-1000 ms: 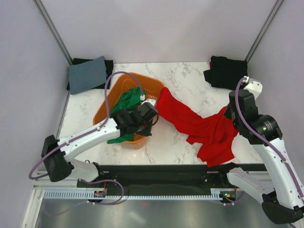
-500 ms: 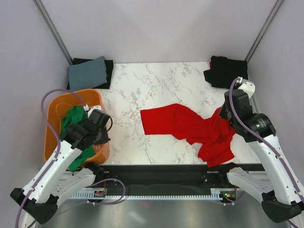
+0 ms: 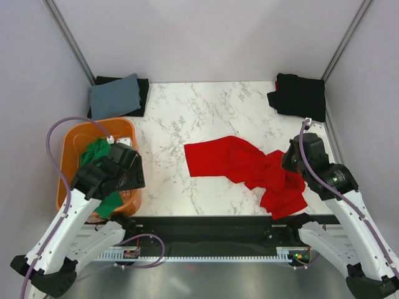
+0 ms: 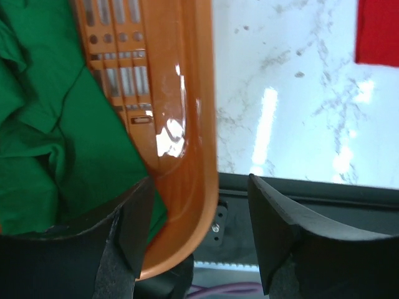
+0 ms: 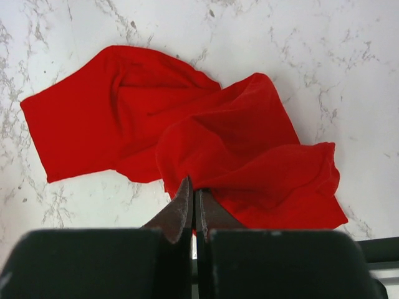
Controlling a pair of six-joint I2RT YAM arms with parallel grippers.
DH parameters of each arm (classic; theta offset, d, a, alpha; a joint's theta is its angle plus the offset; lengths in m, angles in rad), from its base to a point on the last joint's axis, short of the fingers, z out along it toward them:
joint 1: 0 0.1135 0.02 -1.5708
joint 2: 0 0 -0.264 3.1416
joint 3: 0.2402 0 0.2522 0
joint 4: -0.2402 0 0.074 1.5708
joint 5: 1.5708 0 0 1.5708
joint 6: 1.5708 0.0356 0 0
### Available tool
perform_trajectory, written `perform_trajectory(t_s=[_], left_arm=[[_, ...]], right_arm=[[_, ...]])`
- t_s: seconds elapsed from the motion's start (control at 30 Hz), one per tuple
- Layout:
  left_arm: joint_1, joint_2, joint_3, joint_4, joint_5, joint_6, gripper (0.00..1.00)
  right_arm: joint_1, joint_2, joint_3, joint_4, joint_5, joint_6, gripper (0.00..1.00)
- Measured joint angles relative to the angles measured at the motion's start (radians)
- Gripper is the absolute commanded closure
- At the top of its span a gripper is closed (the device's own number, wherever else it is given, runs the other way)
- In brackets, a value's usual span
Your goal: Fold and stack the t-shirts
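The rim of the orange tub (image 4: 198, 93) is straddled by the left gripper (image 4: 199, 182), jaws apart. Right of the tub, the red t-shirt (image 5: 93, 118) is clamped in the right gripper (image 5: 194, 198).

White marble table (image 3: 187, 106), plain grey walls (image 3: 206, 37)

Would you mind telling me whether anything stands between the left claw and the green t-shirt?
Only the rim of the orange tub: the open left claw straddles it, one finger inside by the green t-shirt, one outside.
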Motion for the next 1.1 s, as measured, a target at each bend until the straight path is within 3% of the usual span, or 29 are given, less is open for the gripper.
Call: perform_trajectory(t_s=[0.13, 0.23, 0.33, 0.43, 0.67, 0.8, 1.03, 1.1], left_arm=[[0.002, 0.065, 0.124, -0.030, 0.105, 0.011, 0.28], [0.002, 0.140, 0.298, -0.026, 0.183, 0.013, 0.34], [-0.007, 0.188, 0.376, 0.042, 0.264, 0.012, 0.35], [-0.045, 0.212, 0.324, 0.127, 0.348, -0.003, 0.35], [-0.073, 0.288, -0.085, 0.305, 0.462, -0.016, 0.30], [0.061, 0.211, -0.187, 0.274, 0.434, 0.003, 0.30], [0.388, 0.093, -0.145, 0.232, 0.384, 0.079, 0.29], [0.501, 0.096, -0.140, 0.236, 0.417, 0.103, 0.28]], right_arm=[[0.000, -0.014, -0.021, 0.001, -0.027, 0.005, 1.00], [0.000, -0.011, -0.021, 0.007, -0.032, 0.007, 1.00], [0.000, -0.005, -0.021, 0.012, -0.038, 0.009, 1.00], [0.000, 0.002, -0.021, 0.014, -0.046, 0.009, 1.00], [0.000, -0.002, -0.021, 0.013, -0.052, 0.008, 1.00], [0.000, -0.018, -0.037, 0.011, -0.056, 0.008, 1.00], [0.000, -0.060, -0.153, 0.048, -0.167, 0.052, 1.00], [0.000, -0.070, -0.201, 0.072, -0.231, 0.080, 0.91]])
